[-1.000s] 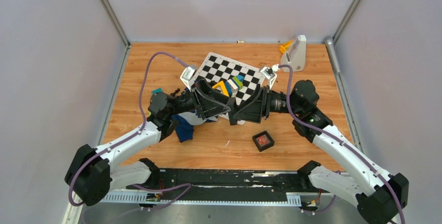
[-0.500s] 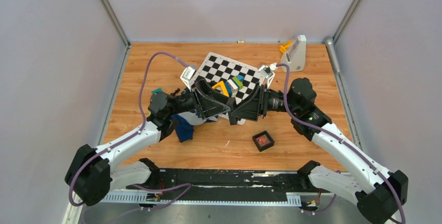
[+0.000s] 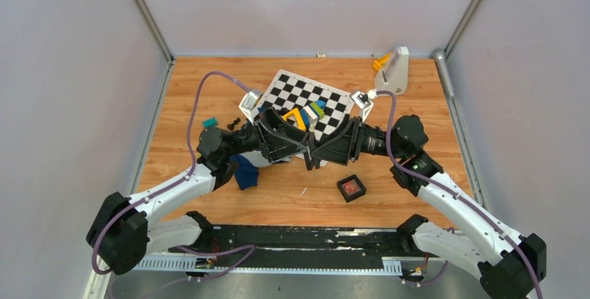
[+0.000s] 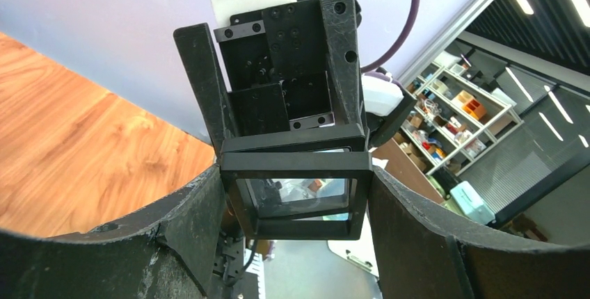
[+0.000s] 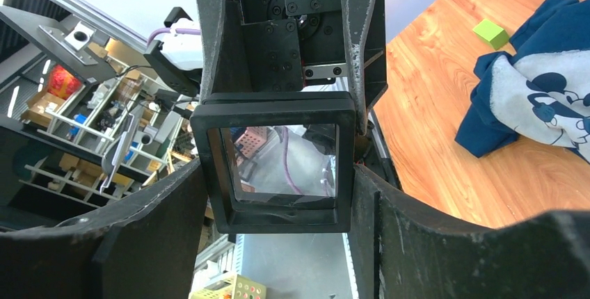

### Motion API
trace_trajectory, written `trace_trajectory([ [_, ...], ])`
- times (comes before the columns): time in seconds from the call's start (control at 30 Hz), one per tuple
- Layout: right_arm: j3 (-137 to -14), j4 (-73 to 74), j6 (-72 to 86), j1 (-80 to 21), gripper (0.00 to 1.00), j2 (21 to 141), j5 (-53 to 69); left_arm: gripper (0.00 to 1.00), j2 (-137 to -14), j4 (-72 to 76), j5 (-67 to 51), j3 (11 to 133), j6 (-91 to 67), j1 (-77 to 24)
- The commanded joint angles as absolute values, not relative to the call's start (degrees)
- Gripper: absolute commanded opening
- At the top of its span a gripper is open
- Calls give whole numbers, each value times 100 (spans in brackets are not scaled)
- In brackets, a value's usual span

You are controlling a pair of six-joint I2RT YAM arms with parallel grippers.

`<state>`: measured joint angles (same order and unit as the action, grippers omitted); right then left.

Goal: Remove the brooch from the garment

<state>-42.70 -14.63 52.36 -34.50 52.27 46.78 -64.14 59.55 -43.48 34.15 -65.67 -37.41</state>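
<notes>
Both grippers meet above the middle of the table, each shut on the same black square frame with a clear window. In the left wrist view the left gripper presses the frame's two sides. The right gripper does the same from the opposite end. From above, the left gripper and right gripper interlock. The garment, navy with a grey-white print, lies crumpled under the left arm. A small red-orange piece, probably the brooch, rests in a black box on the table.
A black-and-white checkered mat lies behind the grippers with yellow, green and blue toy blocks on it. A white stand with an orange part is at the back right. A teal block and a green block lie near the garment.
The right gripper's jaws have narrowed onto the frame, and its wrist has shifted a little to the right. The left gripper keeps its hold.
</notes>
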Motion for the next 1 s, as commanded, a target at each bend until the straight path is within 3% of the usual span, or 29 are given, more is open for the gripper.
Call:
trace_trajectory([
  [0.0, -4219, -2275, 5856, -3454, 28, 5042, 4650, 0, -6310, 6293, -4393, 3340, -6364, -3705],
  [0.07, -4210, -2236, 5856, -3394, 35, 5000, 4668, 0, -6272, 6282, -4378, 3309, -6339, -3706],
  [0.2, -4380, -1054, 5260, -3247, 68, 4803, 4088, 0, -6146, 6112, -4324, 3281, -6282, -3700],
  [0.37, -4543, 194, 4446, -3187, 78, 4584, 3216, 0, -5895, 5203, -4185, 3378, -5894, -3700],
  [0.6, -4627, 589, 4018, -3182, 79, 4666, 3053, 0, -5810, 4372, -3987, 3462, -5541, -3705],
  [0.97, -4964, 1475, 2945, -3173, 67, 4325, 2391, 0, -5923, 3495, -3934, 3625, -5244, -3700],
])
